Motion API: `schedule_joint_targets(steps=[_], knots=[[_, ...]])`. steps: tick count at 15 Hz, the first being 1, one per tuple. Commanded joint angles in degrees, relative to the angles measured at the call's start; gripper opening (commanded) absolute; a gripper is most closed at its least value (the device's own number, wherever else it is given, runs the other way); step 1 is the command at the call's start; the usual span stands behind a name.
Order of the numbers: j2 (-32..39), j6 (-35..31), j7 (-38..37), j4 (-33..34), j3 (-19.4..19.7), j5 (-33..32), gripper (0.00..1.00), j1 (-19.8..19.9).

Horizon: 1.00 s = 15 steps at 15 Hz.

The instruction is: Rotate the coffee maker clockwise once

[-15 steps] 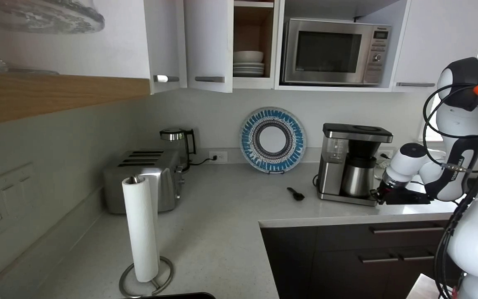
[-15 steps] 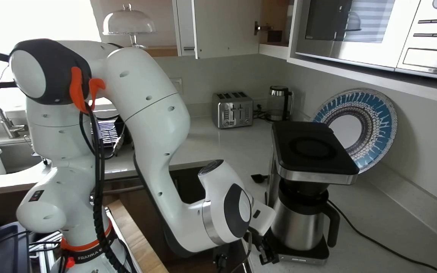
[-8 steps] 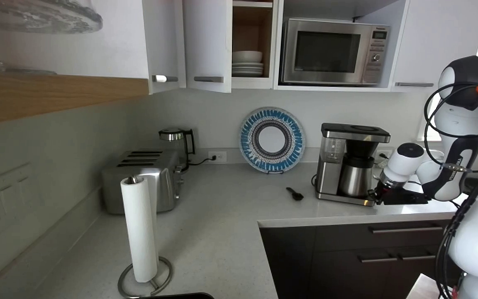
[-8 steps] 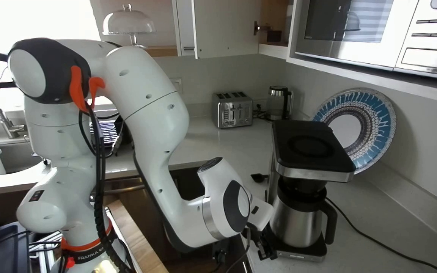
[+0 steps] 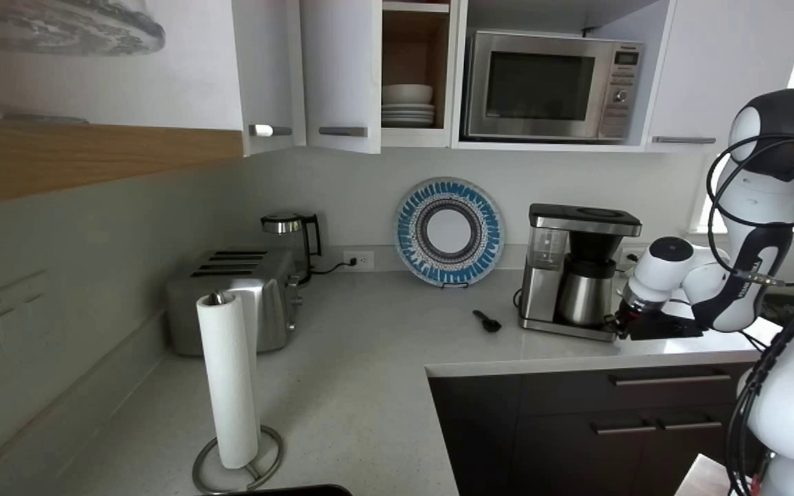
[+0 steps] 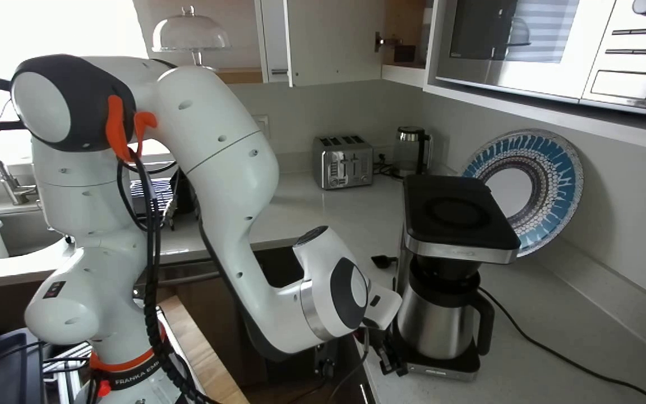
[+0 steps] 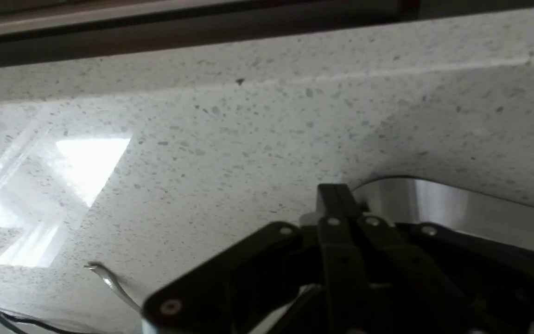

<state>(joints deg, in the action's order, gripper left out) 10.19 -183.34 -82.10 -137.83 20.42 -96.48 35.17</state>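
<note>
The coffee maker, boxy, silver and black, stands upright on the counter in both exterior views (image 5: 542, 289) (image 6: 457, 210). Its steel carafe with a black handle (image 6: 434, 325) sits on the base under the black brew basket. My gripper (image 6: 393, 367) is low at the base's end near the counter's front edge. It also shows in an exterior view (image 5: 614, 324). In the wrist view the gripper (image 7: 334, 188) has its fingertips together with nothing visible between them. They are right beside the silver rounded end of the coffee maker's base (image 7: 457, 208), apparently against it.
A black scoop (image 5: 486, 321) lies left of the coffee maker. A blue patterned plate (image 5: 449, 232) stands against the wall. The power cord (image 6: 564, 355) runs behind the machine. A toaster (image 5: 238, 296), kettle (image 6: 411, 151) and paper roll (image 5: 228, 386) stand farther off. Cabinets and a microwave (image 5: 552, 86) hang above.
The coffee maker has shifted slightly and seems turned a little; its near right corner moved left and away in an exterior view. My shut gripper moved along with its base.
</note>
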Motion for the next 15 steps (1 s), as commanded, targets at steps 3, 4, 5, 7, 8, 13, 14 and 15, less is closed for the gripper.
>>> schedule_joint_targets(steps=[3, 4, 5, 7, 8, 13, 14, 15], knots=[[-1.41, -1.93, 0.20, -0.26, -4.83, 3.40, 0.00, -3.68], [-1.62, -1.65, 0.38, -0.30, -5.00, 3.63, 0.00, -3.65], [-1.84, -1.33, 0.74, -0.34, -5.13, 3.79, 0.00, -3.65], [-2.03, -0.58, 1.39, -0.22, -5.57, 4.33, 0.00, -3.63], [-2.07, -0.18, 1.59, -0.04, -5.82, 4.54, 0.00, -3.63], [-2.01, 0.65, 4.49, -0.13, -6.64, 7.51, 0.00, -3.45], [-2.09, 0.86, 5.09, -0.20, -6.78, 8.07, 0.00, -3.45], [-2.15, 1.06, 5.69, -0.34, -6.97, 8.80, 0.00, -3.42]])
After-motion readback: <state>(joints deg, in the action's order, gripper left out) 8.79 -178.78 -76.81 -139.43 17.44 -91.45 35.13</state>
